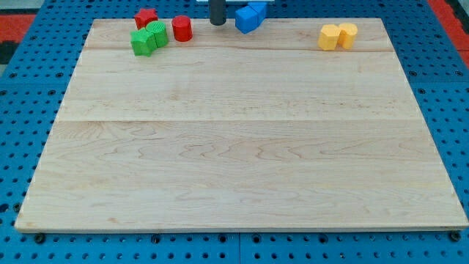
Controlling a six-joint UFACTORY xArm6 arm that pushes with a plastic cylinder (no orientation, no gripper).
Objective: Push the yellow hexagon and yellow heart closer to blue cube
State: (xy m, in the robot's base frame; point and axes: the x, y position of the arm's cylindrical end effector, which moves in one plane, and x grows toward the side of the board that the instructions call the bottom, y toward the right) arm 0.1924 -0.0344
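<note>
Two yellow blocks touch each other at the view's top right: the left one (330,37) looks like the hexagon and the right one (347,34) like the heart. A blue cube (246,19) sits at the top centre with a second blue block (258,9) touching it behind. My tip (218,24) stands at the top edge, just left of the blue cube with a small gap, far left of the yellow blocks.
At the top left are a red star-like block (146,17), a red cylinder (182,28) and two green blocks (142,42) (157,34) touching each other. The wooden board (234,147) lies on a blue pegboard surface.
</note>
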